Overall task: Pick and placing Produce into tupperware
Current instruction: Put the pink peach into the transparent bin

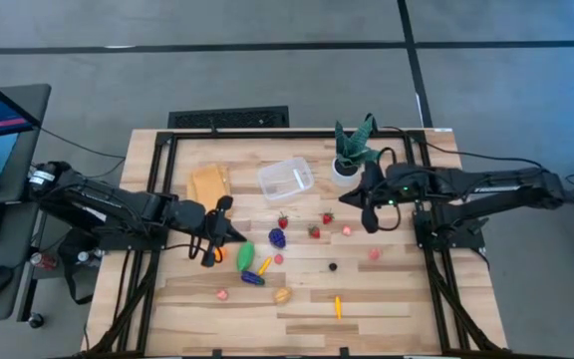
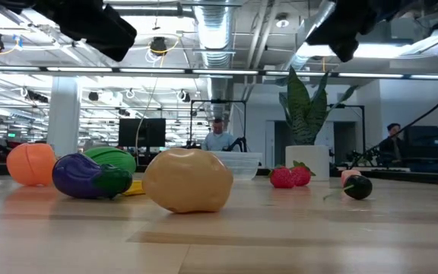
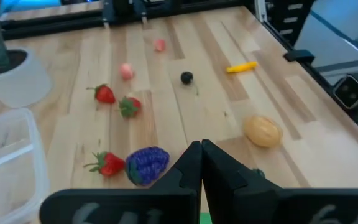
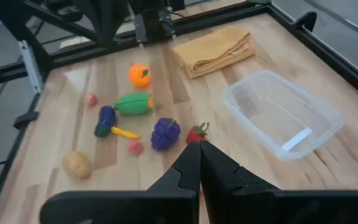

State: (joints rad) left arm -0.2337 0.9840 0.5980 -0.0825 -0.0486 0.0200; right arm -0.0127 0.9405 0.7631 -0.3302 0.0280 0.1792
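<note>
- Left gripper (image 1: 229,231) clenched, empty, above bare wood beside green vegetable (image 1: 244,256).
- Right gripper (image 1: 352,198) clenched, empty, near potted plant (image 1: 352,150), clear of tupperware (image 1: 286,179).

The table (image 1: 387,299) is made of pale wooden planks with a smooth, faintly sheened finish, framed in black metal rails. The tub (image 1: 286,179) is of clear, glossy plastic. The cloth (image 4: 215,49) is shown as soft, matt tan fabric. The produce (image 2: 188,180) looks like smooth moulded plastic, slightly shiny. The fingers (image 3: 185,177) are of matt black plastic.
</note>
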